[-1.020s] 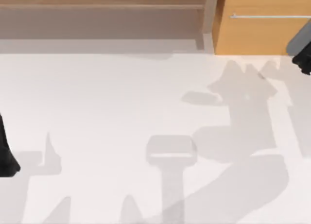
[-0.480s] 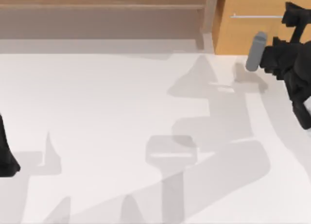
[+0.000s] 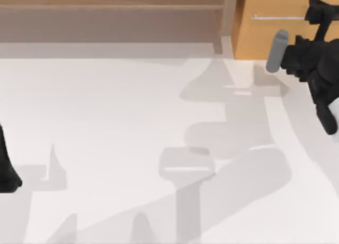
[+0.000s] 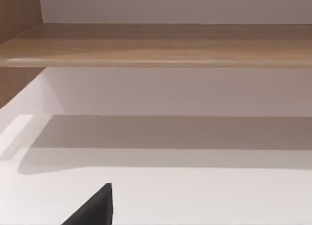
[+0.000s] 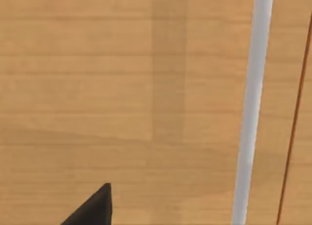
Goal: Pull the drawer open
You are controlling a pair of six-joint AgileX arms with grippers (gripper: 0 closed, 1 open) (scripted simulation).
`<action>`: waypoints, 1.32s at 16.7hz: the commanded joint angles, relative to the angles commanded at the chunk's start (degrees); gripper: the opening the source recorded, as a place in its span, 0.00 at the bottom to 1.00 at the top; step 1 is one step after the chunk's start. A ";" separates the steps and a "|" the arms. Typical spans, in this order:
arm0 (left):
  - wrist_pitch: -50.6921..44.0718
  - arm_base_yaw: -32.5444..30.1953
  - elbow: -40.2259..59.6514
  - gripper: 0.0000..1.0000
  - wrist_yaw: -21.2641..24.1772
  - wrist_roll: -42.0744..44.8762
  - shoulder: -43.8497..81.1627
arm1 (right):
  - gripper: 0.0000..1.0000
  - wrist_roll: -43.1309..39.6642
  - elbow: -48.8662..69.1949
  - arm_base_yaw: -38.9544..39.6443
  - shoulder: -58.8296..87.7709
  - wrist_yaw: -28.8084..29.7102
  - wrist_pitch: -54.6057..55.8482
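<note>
Since half a second ago, the right arm has edged slightly up and to the left at the upper right of the top view, bringing its black right tool (image 3: 317, 14) to the right end of the silver bar handle (image 3: 278, 17); a second ago, no more than a corner of that arm showed at the right edge. At the upper right of the top view, the drawer (image 3: 265, 35) sits flush, its light orange-tan wooden front facing the white tabletop (image 3: 116, 127), with the handle running horizontally across its upper part. From overhead, the tool's tips overlap the handle's right end, though whether they touch it, or how far apart the fingers stand, cannot be told. In the right wrist view, the wooden front appears close up, with the handle running as a pale bar down the right side of the frame and a dark tip of the tool at the lower left. Beside the drawer, across the upper left of the top view, stands the duller brown-grey shelf unit (image 3: 111, 16). The left arm (image 3: 6, 170) rests parked at the lower left edge, unchanged; its wrist view looks across the tabletop toward the shelf unit.
</note>
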 joint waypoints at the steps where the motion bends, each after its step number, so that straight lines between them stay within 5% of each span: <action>1: 0.00 0.00 0.00 1.00 0.00 0.00 0.00 | 1.00 -0.01 1.23 -0.10 0.57 -0.09 -0.66; 7: 0.00 0.00 0.00 1.00 0.00 0.00 0.00 | 1.00 -0.01 3.83 -0.31 1.78 -0.28 -2.06; 20: 0.00 0.00 0.00 1.00 0.00 0.00 0.00 | 0.02 -0.01 3.83 -0.31 1.78 -0.28 -2.06; 22: 0.00 0.00 0.00 1.00 0.00 0.00 0.00 | 0.00 -0.01 3.83 -0.31 1.78 -0.28 -2.06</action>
